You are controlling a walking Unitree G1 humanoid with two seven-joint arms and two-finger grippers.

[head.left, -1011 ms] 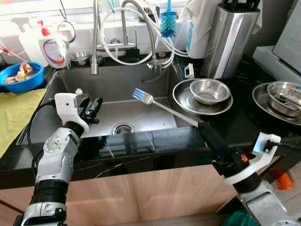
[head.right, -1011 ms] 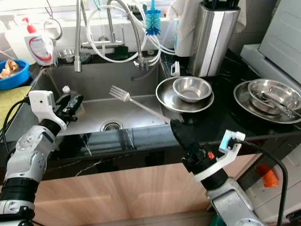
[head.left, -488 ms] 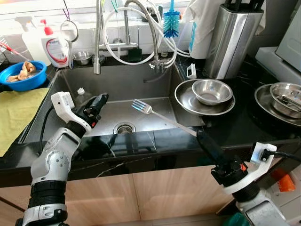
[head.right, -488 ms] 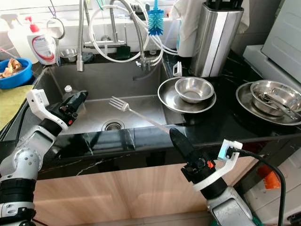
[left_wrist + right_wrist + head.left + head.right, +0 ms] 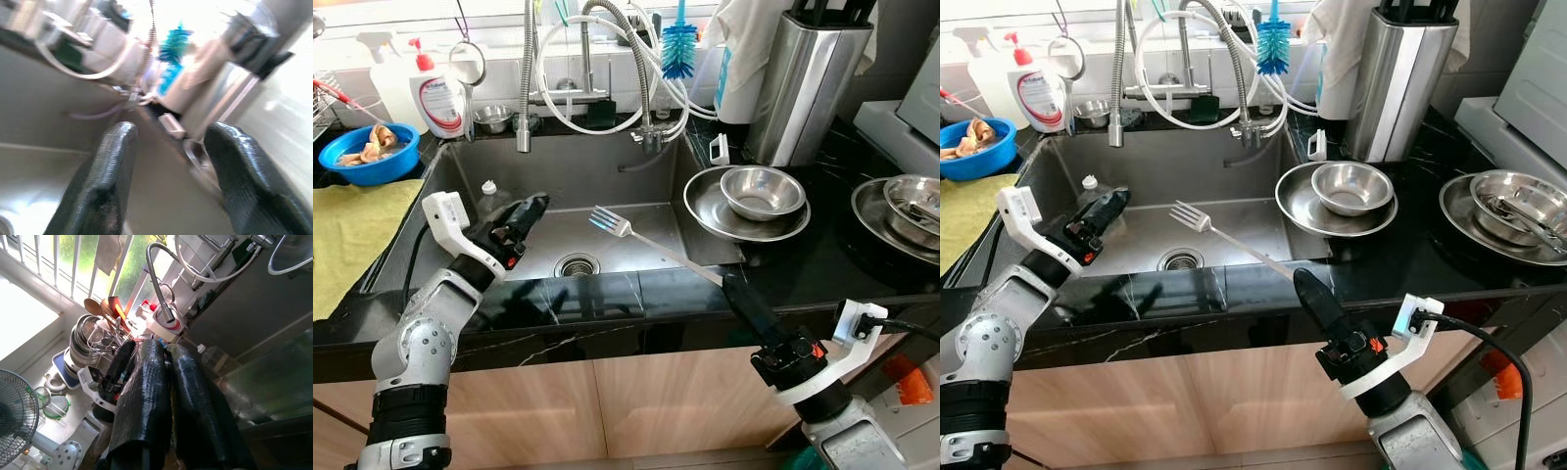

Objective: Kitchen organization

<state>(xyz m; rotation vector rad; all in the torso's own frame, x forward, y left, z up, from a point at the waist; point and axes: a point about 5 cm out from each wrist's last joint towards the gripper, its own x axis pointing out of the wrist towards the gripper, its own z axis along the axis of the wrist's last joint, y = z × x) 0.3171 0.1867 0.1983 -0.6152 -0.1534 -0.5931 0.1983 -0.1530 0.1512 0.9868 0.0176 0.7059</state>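
Right tool [image 5: 736, 294]: pressed together on the handle end of the fork [image 5: 636, 235], low at the front edge of the bench [image 5: 822, 264].
Fork: held out long over the sink [image 5: 607, 176], tines [image 5: 604, 219] raised above the basin, just short of the drain [image 5: 576, 264].
Left tool [image 5: 524, 213]: spread in the left wrist view, nothing between the fingers [image 5: 105, 191]; poised over the left side of the sink, near a small bottle [image 5: 489, 192].
Nearby: steel bowl [image 5: 763, 190] nested in a plate [image 5: 705, 211] on the bench beside the sink; more steel dishes [image 5: 909, 201] further right.
Risk, grip: held only at the far tip of the handle, so likely to pivot or slip out with any quick swing.
Risk, reach: tines carried well ahead of the tool; liable to strike the faucet hose [image 5: 526, 78] or sink wall if turned.
Risk, stack: sweep to the right judged likely to clip the bowl and rattle it off the plate.
Risk, handover: tines facing the left tool; collision possible if both closed in together.
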